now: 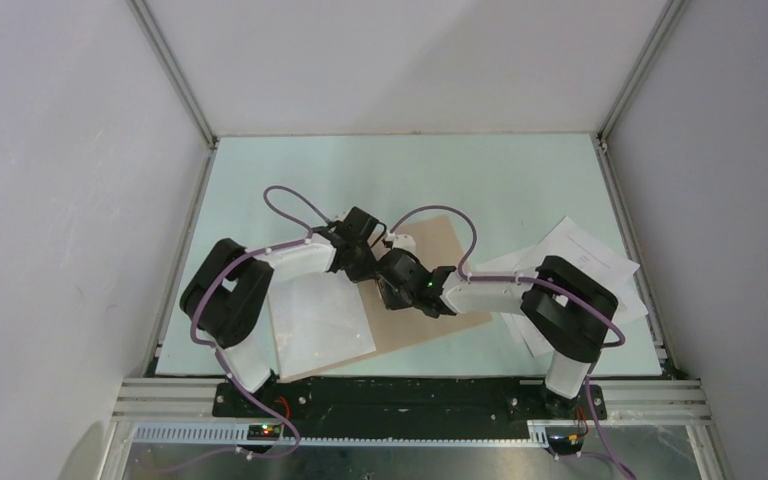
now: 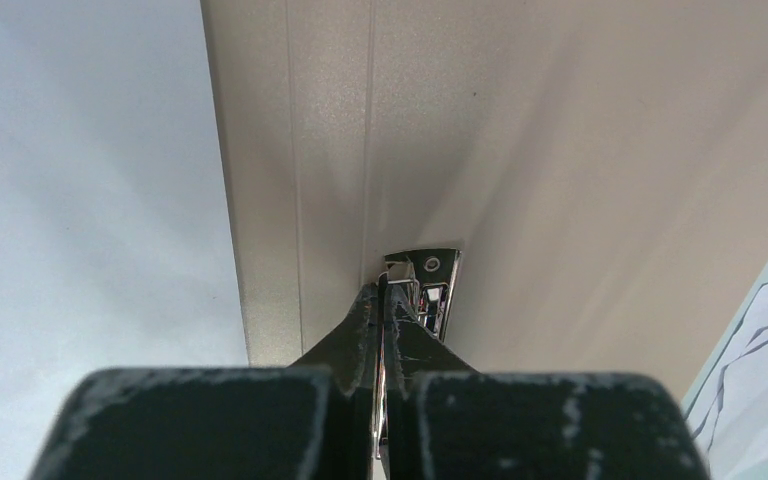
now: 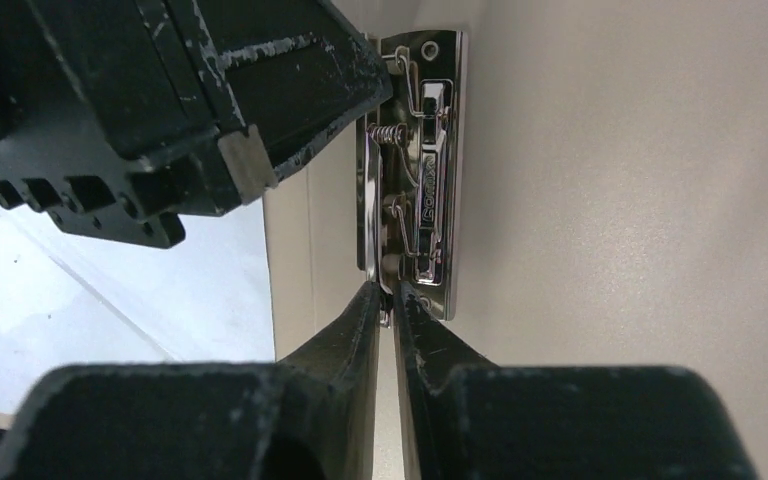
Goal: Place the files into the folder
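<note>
The tan folder [image 1: 442, 245] lies open in the middle of the table. One white file sheet [image 1: 320, 325] lies on its left leaf. The right leaf is bare. More files [image 1: 585, 258] lie loose at the right. Both grippers meet over the spine. My left gripper [image 2: 382, 290] is shut on a lever of the metal spine clip [image 2: 438, 270]. My right gripper [image 3: 393, 295] is shut on the near end of the same clip [image 3: 430, 180]. The left gripper's body [image 3: 260, 90] shows at the clip's far end in the right wrist view.
The loose files reach close to the table's right rail [image 1: 628, 250]. Both arms cross over the folder, with purple cables [image 1: 290, 200] looping above them. White walls enclose the table on three sides.
</note>
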`<state>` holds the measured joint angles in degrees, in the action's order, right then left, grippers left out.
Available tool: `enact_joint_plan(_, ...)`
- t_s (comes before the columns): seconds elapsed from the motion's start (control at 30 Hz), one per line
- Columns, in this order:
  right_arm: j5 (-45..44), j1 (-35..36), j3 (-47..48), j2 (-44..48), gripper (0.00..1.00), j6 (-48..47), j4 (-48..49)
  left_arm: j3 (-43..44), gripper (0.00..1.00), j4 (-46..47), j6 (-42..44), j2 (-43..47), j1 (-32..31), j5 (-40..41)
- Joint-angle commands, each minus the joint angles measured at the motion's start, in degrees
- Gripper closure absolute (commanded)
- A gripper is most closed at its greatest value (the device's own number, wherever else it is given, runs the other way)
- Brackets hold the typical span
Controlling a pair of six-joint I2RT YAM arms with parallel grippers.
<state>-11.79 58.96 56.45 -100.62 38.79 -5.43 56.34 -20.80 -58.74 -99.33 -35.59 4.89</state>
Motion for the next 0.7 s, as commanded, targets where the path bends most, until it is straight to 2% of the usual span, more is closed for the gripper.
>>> enact_joint_plan(0.0, -4.7, 0.8, 2.2, -1.9, 0.87, -0.1, 1.2, -3.0, 1.00, -1.8, -2.2, -1.6, -0.1, -1.2)
enact_joint_plan(0.23, -5.5, 1.6, 3.3, -4.7, 0.89, 0.5, -0.1, -3.9, 1.00, -1.8, -2.7, -1.5, 0.0, -1.6)
enact_joint_plan(0.37, -6.3, 2.3, 3.2, -4.7, 0.85, 0.4, -1.3, -3.8, 1.00, -1.8, -2.9, -2.1, 0.1, -2.0)
enact_joint_plan(0.67, -12.7, 5.3, 3.3, -3.3, 0.89, -1.7, -3.6, -4.0, 1.00, -1.9, -2.7, -2.3, 0.6, -2.1)
